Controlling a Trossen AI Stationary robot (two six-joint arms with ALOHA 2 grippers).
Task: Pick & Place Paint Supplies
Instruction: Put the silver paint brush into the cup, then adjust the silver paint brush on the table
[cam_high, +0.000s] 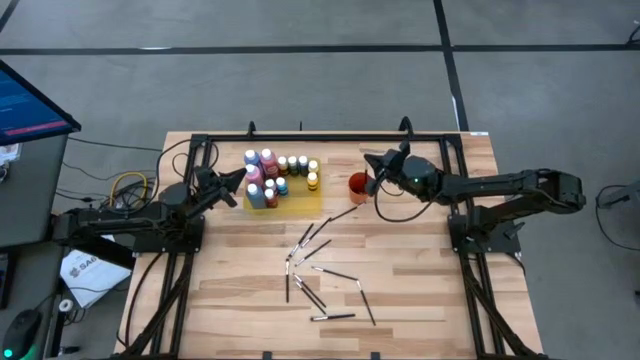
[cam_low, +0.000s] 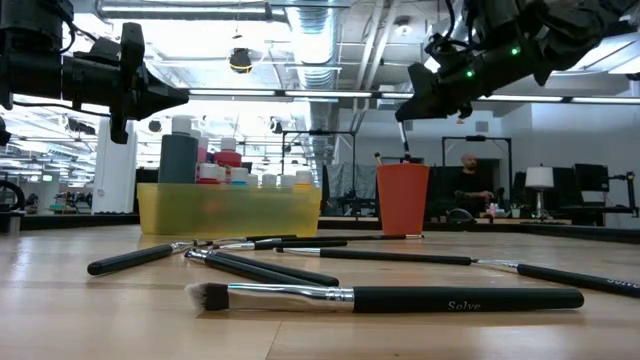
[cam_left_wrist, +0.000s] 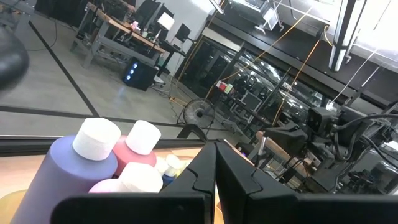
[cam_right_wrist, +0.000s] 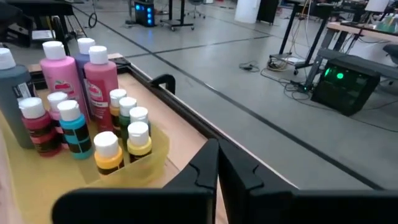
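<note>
The paint bottles (cam_high: 272, 175) stand together in a yellow tray (cam_high: 300, 203) at the table's 11 o'clock; brushes (cam_high: 320, 275) lie scattered at its centre. The left gripper (cam_high: 237, 183), fingers pressed together, hangs at the tray's 9 o'clock. The right gripper (cam_high: 372, 170), also closed, hovers above the orange cup (cam_high: 358, 185), in which a brush (cam_low: 403, 138) stands upright

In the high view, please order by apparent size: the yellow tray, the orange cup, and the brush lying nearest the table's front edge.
1. Yellow tray, clearly largest.
2. Brush, long but very thin.
3. Orange cup, shorter across than the brush is long, though it may cover similar area; that order is unsure.
</note>
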